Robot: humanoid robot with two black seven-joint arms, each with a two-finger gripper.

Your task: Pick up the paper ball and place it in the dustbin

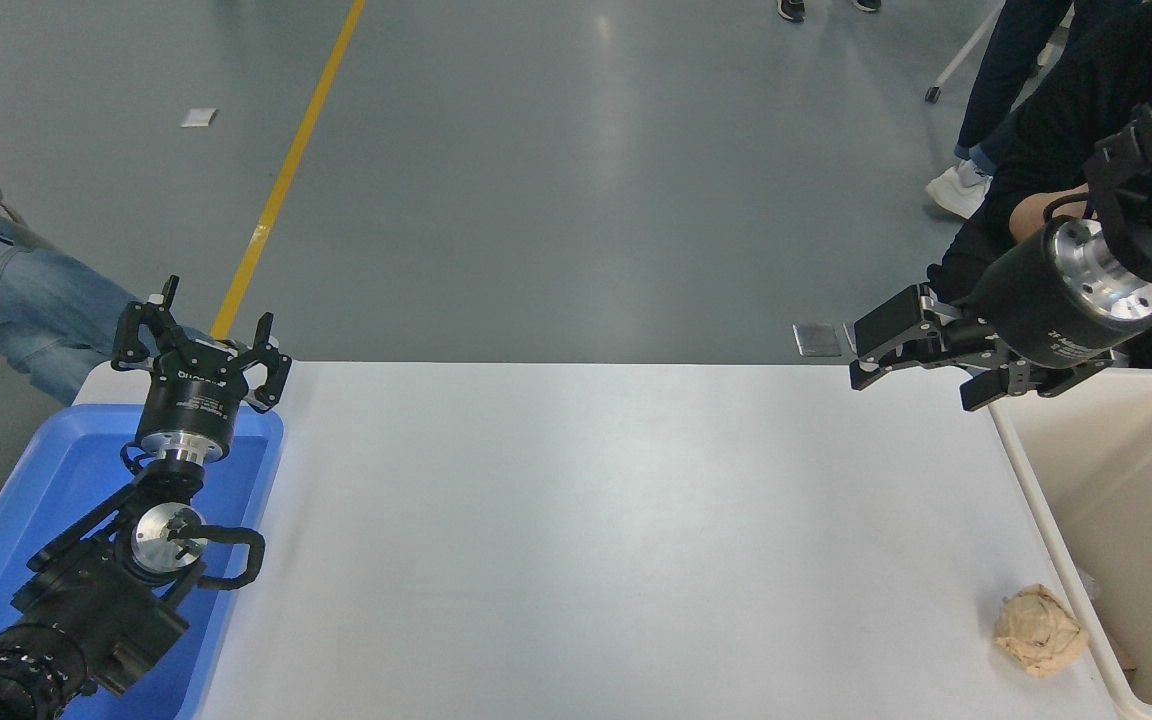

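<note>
Paper ball [1040,631]: one wad, tan and wrinkled, lying on my bench [586,540] at the near right, just beside the dustbin's left wall; whether it touches that wall I cannot tell.
Dustbin [1044,500]: one cream tub at the right edge of the bench, cut off by the frame at right and bottom, so I see only its left wall, its far rim and part of the inside.
Inside the dustbin: small pale and brownish bits low against the left wall, too small to make out.
Blue tray [26,490]: one, at the near left, partly hidden under my left arm and cut off at the bottom.
Left gripper [202,350]: parked over the tray's far end, pointing away from me, jaws apart and holding nothing.
Right gripper [911,365]: raised over the far right edge of the bench, well apart from the paper ball, pointing mostly straight down; jaws apart, nothing between them.
Right arm: comes in from the right edge, its upper part cut off.
People: one in jeans at the far left, others in dark clothes at the far right, all only partly in frame.
</note>
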